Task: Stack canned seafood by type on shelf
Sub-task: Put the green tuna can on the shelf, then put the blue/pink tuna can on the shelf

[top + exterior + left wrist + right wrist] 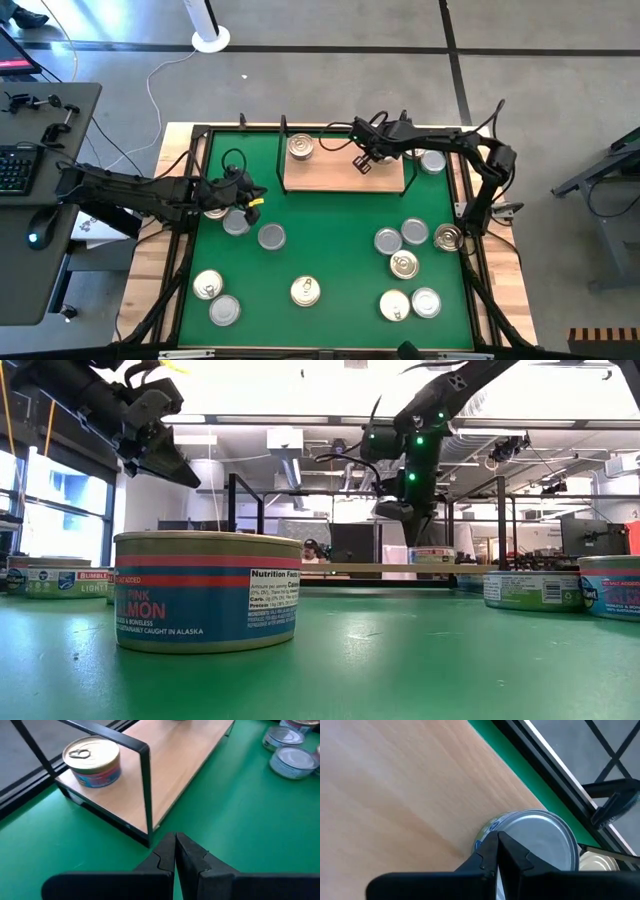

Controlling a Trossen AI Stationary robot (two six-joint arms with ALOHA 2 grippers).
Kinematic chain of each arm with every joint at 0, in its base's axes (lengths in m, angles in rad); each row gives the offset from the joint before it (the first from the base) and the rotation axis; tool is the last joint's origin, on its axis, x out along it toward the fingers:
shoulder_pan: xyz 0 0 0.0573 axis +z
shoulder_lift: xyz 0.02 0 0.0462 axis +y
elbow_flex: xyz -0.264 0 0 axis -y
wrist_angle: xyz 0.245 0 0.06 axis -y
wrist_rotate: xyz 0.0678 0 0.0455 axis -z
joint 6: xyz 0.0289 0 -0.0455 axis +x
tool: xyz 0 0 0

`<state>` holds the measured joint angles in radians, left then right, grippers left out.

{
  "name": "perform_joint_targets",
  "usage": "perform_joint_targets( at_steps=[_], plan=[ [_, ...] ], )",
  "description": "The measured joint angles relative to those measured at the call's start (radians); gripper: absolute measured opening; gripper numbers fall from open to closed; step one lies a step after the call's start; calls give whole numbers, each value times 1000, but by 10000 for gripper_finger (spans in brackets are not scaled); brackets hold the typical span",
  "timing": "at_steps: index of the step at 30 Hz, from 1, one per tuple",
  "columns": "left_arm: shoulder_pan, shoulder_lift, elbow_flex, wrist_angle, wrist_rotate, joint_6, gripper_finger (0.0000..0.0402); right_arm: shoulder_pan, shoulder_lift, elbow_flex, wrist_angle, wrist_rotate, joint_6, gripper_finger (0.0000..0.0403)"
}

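High view: shelf (345,172) sat at the green mat's (330,260) 12 o'clock edge, one gold-lidded can (300,148) on its 9 o'clock end; a silver-lidded can stood toward the other end. Right tool (364,163) hovered over it, closed, empty. Left tool (252,197) closed at 9 o'clock. Left wrist view: fingers (192,857) pressed together near the shelf's black upright (146,795).

Tan wooden shelf (340,175) holding one gold-lidded and one silver-lidded tin (300,148), other flat tins (400,240) scattered on mat

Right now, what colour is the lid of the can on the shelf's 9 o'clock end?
Gold lid, clearest in the left wrist view.
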<state>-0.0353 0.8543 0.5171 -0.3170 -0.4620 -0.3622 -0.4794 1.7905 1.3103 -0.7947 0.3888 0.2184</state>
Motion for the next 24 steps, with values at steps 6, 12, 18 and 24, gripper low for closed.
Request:
perform_joint_targets(
  at_steps=[6, 12, 18, 24],
  plan=[
    [0, 0, 0, 0, 6, 0, 0, 16, 0, 21, 7, 0, -17, 0],
    [0, 0, 0, 0, 6, -1, 0, 27, 0, 22, 6, 3, -17, 0],
    [0, 0, 0, 0, 7, -2, 0, 52, 0, 22, 6, 4, -33, 0],
    [0, 0, 0, 0, 6, -2, 0, 105, -1, 24, 8, 56, -35, 0]
  ],
)
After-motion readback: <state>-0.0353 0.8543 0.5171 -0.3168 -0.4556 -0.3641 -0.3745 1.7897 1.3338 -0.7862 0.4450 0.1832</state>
